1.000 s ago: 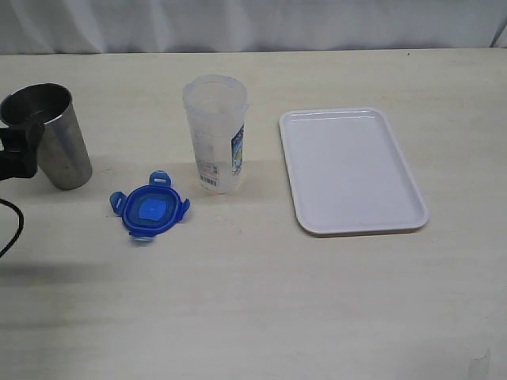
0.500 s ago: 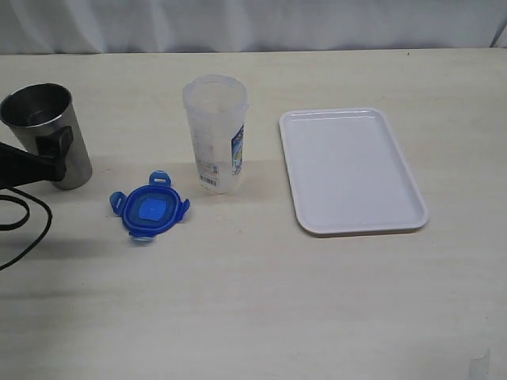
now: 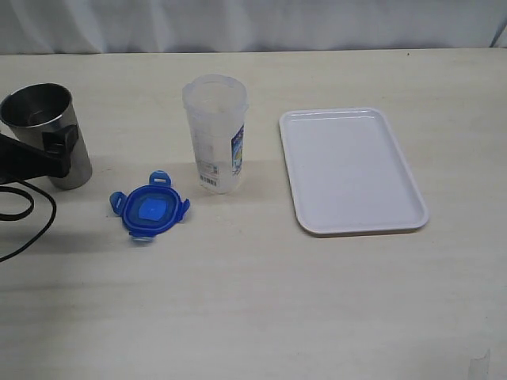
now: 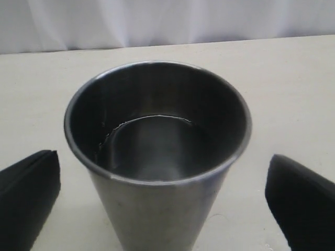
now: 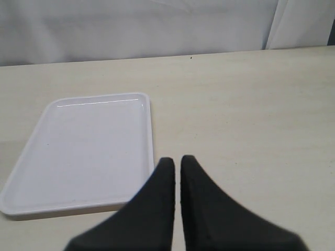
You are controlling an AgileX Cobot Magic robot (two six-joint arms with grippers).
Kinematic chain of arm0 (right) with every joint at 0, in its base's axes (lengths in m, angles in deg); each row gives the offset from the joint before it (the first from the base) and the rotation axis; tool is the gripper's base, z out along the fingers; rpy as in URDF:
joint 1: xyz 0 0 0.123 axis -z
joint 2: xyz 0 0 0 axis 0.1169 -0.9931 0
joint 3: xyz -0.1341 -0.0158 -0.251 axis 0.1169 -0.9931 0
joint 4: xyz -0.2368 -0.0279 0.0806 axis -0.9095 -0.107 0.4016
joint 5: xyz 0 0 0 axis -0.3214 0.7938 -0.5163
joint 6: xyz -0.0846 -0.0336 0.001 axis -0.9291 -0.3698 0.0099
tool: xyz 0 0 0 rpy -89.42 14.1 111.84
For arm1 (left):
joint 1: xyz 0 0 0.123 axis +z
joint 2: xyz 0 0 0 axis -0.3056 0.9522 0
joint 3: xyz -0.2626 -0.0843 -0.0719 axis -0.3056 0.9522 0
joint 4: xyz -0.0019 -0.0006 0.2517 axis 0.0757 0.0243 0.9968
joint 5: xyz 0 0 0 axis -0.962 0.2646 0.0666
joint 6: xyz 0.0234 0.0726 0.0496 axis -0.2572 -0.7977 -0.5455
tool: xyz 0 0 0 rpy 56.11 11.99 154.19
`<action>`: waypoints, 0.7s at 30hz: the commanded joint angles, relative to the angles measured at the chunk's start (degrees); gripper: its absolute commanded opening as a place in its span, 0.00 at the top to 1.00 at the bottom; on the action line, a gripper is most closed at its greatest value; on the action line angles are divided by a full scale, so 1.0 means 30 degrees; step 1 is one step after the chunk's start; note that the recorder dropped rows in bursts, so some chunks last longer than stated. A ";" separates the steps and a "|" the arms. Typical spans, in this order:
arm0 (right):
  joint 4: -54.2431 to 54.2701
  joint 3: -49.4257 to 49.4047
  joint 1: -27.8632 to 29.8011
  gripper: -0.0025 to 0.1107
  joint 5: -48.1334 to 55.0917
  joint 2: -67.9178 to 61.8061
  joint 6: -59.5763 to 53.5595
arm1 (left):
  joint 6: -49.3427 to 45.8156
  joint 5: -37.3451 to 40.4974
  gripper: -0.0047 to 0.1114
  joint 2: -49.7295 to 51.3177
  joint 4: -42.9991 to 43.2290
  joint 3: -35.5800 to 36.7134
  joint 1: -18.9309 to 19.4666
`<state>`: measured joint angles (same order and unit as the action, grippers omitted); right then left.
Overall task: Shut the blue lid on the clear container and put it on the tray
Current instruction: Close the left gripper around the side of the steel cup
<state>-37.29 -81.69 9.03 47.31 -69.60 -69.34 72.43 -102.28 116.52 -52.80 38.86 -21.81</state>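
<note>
The left gripper (image 4: 162, 175) stands wide open and holds nothing. Its two black fingers (image 4: 31, 193) sit on either side of a grey metal cup (image 4: 157, 130), and the left wrist view shows a gap of table on both sides. In the exterior view one finger overlaps the cup's side, and from that angle it is hard to say whether it touches the metal. The cup stands upright near the left edge of a pale table (image 3: 253, 317).

To the right of the cup, the blue lid (image 3: 149, 207) lies flat on the table with its snap flaps spread outward. Just behind it and to its right, near but apart, the clear container (image 3: 215, 134) stands upright with its mouth uncovered and its printed label and barcode facing the camera. Farther right, well apart from the container, the tray (image 3: 354, 113) lies flat, its white surface bare.

The right gripper (image 5: 177, 166) is closed with its dark fingertips pressed almost together, gripping nothing. It is out of the exterior view, away from the tray.
</note>
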 commanded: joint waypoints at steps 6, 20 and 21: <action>-0.0165 -0.0040 0.0075 0.94 -0.0051 0.0027 -0.0157 | 0.0156 0.0386 0.05 0.0081 -0.0065 -0.0169 -0.0010; -0.0165 -0.0040 0.0075 0.94 -0.0051 0.0027 -0.0157 | 0.2179 0.0815 0.05 0.0081 0.0454 -0.0169 -0.0010; -0.0165 -0.0040 0.0075 0.94 -0.0051 0.0027 -0.0157 | 0.2179 0.0815 0.05 0.0081 0.0454 -0.0169 -0.0010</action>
<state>-37.29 -81.69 9.03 47.31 -69.60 -69.34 78.00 -99.81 116.52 -51.94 38.50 -21.81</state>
